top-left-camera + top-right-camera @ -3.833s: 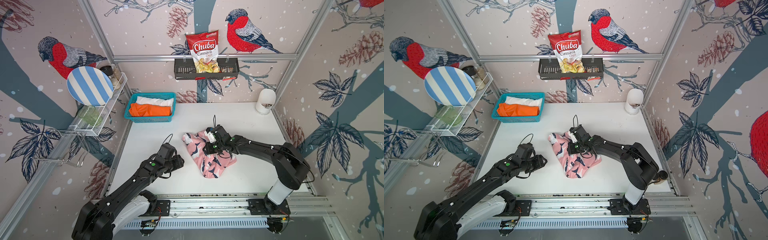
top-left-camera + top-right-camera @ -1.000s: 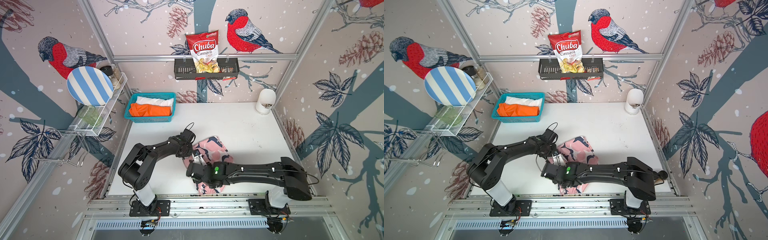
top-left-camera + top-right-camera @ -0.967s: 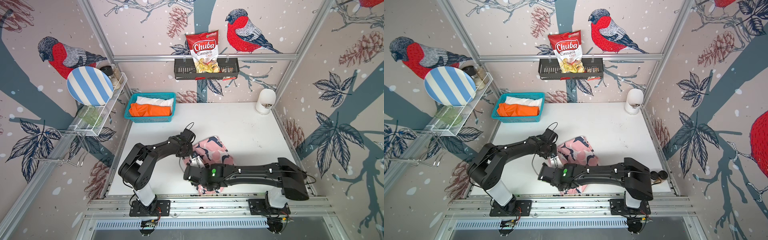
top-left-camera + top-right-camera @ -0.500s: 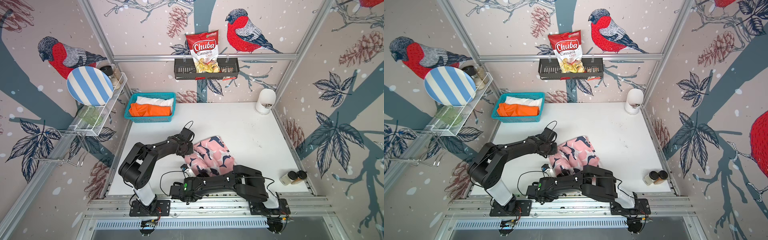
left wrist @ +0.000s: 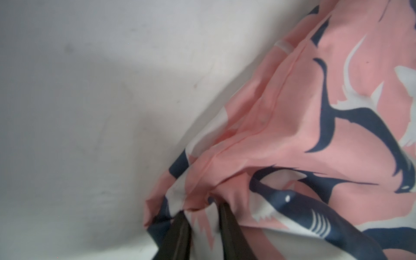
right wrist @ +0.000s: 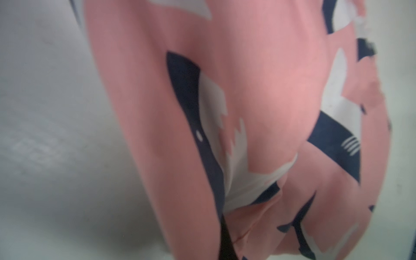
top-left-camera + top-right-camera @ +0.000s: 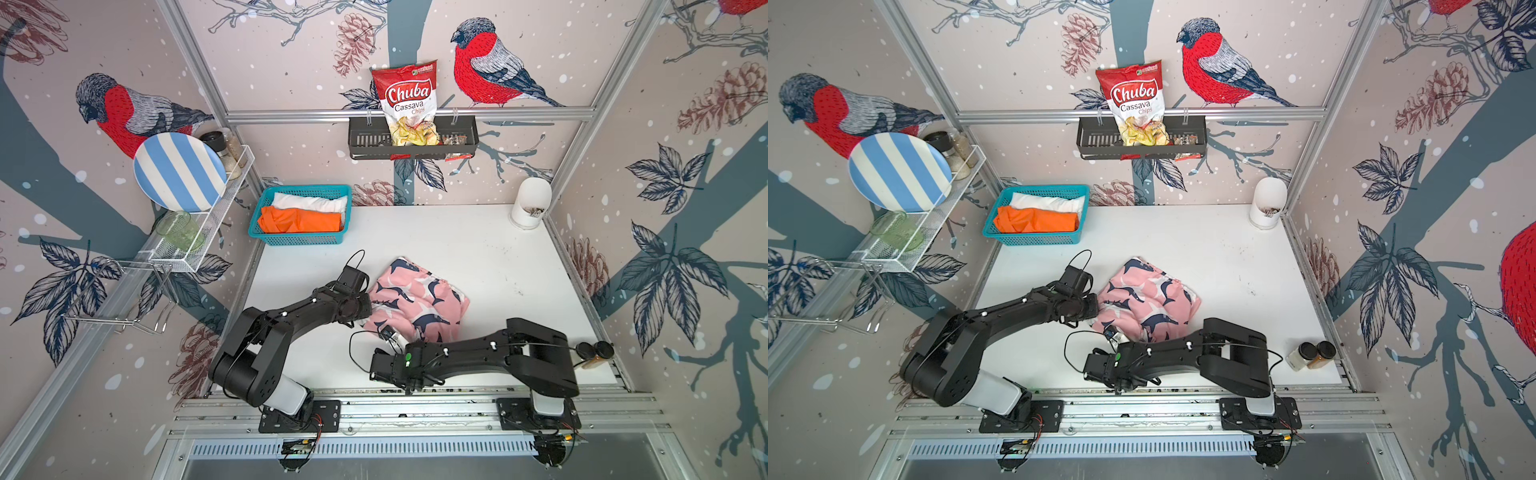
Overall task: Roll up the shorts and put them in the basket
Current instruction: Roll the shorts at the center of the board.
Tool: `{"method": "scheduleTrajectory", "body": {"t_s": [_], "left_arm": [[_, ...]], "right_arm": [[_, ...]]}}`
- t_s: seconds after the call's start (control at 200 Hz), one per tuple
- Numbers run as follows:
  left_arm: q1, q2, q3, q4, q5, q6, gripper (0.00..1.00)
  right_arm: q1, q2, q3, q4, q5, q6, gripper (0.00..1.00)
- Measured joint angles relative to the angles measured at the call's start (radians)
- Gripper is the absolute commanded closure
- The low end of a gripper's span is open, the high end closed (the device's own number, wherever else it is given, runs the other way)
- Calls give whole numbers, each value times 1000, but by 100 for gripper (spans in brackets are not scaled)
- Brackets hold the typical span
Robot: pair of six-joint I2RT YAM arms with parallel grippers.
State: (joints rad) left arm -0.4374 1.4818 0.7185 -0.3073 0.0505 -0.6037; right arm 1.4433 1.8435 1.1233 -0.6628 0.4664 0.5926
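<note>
Jaws clamped on the pink shark-print shorts [image 7: 415,303], mid-frame on the white table [image 7: 457,237]: left gripper [image 5: 201,211] at a bunched hem, right gripper [image 6: 224,234] on a thin fold. Looks light, floppy, kinda slick. Better to grab seams or waistband than loose middle.

Blur smears the pink shorts [image 6: 258,90] in the right wrist view. You get only a sliver of the closed right gripper [image 6: 225,238] at the frame edge, and can't tell whether it has cloth. The left gripper [image 5: 202,216] is cut off by its view's edge, its hold on the fold unclear. The orange shorts [image 7: 299,220] hide part of the white shorts [image 7: 309,202]. What fills the white cup [image 7: 530,203] is too small to read.
</note>
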Motion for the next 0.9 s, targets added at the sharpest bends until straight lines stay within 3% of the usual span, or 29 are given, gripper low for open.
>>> {"method": "scheduleTrajectory", "body": {"t_s": [0.08, 0.145, 0.35, 0.5, 0.615, 0.81, 0.9], "left_arm": [[16, -64, 10, -71, -29, -1, 41], [25, -133, 34, -115, -52, -2, 35], [37, -285, 118, -225, -86, -2, 32], [27, -325, 105, -253, -76, -26, 30], [-5, -326, 58, -234, -29, -57, 24], [-29, -229, -13, -61, 105, -141, 22], [-29, -166, -7, 22, 137, -159, 32]], "right_arm": [[-60, -70, -62, 109, -164, -45, 100], [-114, -121, -110, 196, -304, -64, 100], [-292, -187, -242, 488, -779, -60, 100], [-404, -176, -328, 690, -1034, 14, 100], [-505, -173, -448, 877, -1174, 121, 100], [-608, -150, -592, 1077, -1278, 270, 100], [-638, -153, -631, 1118, -1287, 303, 100]]}}
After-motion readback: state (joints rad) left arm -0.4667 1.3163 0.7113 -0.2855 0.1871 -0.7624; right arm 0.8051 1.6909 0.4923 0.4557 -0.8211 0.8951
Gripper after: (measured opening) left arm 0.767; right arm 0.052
